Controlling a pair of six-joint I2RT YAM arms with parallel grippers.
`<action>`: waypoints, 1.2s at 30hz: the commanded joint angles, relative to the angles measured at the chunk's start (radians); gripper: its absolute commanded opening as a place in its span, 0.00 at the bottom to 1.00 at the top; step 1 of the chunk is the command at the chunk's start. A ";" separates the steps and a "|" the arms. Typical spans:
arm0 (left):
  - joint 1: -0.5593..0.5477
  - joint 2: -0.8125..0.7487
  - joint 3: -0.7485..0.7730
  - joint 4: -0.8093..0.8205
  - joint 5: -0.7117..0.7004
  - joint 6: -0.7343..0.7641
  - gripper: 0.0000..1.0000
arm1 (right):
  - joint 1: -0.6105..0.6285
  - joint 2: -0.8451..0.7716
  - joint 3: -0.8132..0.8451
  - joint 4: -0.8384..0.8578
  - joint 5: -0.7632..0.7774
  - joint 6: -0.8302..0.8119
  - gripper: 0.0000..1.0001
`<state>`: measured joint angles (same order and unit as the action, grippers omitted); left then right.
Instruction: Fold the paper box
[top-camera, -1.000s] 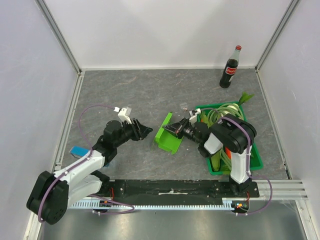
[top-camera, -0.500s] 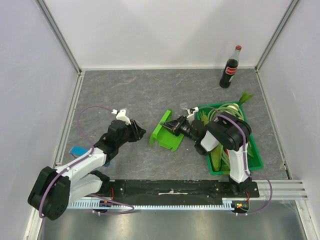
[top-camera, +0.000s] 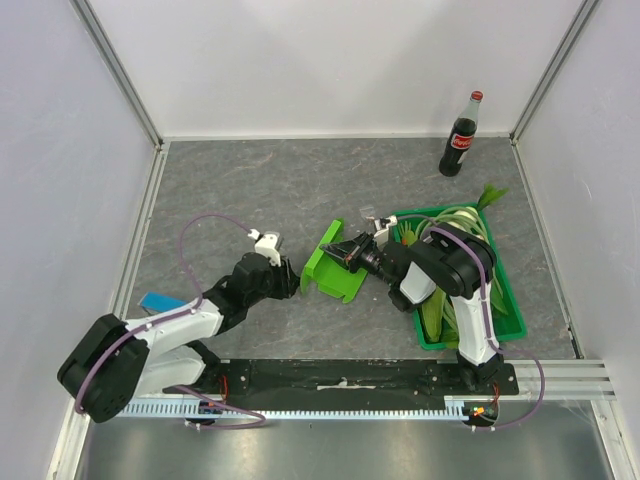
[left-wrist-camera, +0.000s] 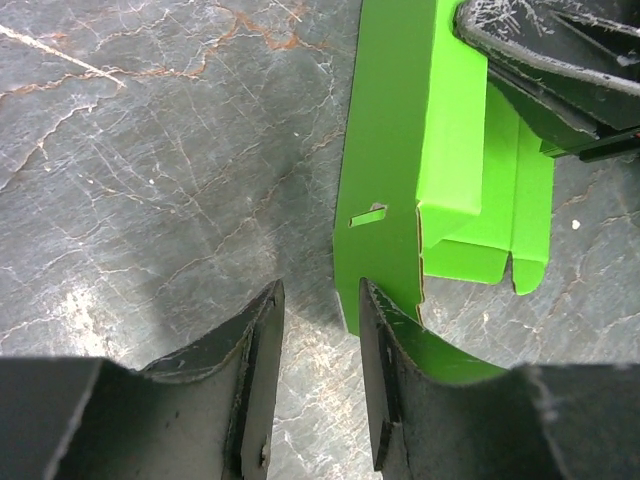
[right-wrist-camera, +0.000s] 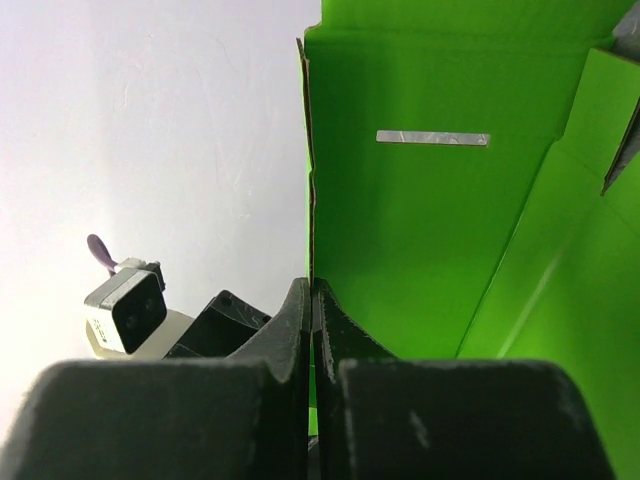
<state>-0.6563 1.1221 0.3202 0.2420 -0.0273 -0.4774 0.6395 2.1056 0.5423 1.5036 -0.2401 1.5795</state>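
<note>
Pinching shut: the right gripper (right-wrist-camera: 312, 292) has its fingertips pressed together on the thin edge of one upright panel of the paper box (right-wrist-camera: 420, 230). No gap shows between the pads, so this is a firm grasp on card.

Left gripper (left-wrist-camera: 320, 297): fingers parted, nothing clamped. The near lower corner of the box sits at the mouth of the jaws, right by one finger. Cannot tell whether that finger touches the card.

Box position: mid-table on the grey table (top-camera: 250, 190), between the two grippers and just beside the green crate (top-camera: 520, 325) of vegetables. In the top view the right gripper reaches it from the crate side, and the left gripper (top-camera: 290, 278) is at its opposite edge.

State of fold, as judged:
- One long panel raised and creased against the base; box is part-formed, not flat.
- A small slit in the near panel is unfilled; a longer slot shows on the inner face in the right wrist view, also unfilled.
- End flaps with a notch lie splayed on the far side, not tucked.
- Near wall not yet brought up.

Estimate: early to middle. Left to do: raise the remaining walls, fold the end flaps in, lock tabs into slots.

Elsewhere, well apart: cola bottle (top-camera: 461, 135) at the far corner, blue block (top-camera: 160, 302) by the left arm.
</note>
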 joint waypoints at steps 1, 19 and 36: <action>-0.020 0.053 0.017 0.092 -0.048 0.083 0.44 | -0.011 0.088 -0.044 0.135 0.022 -0.016 0.00; -0.161 0.169 0.054 0.318 -0.215 0.195 0.50 | -0.011 0.076 -0.062 0.150 0.036 0.005 0.00; -0.232 0.097 -0.012 0.375 -0.201 0.114 0.56 | -0.006 0.057 -0.087 0.168 0.067 0.056 0.00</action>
<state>-0.8894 1.2629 0.3012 0.5270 -0.2962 -0.3393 0.6373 2.0972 0.5167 1.5040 -0.2146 1.6344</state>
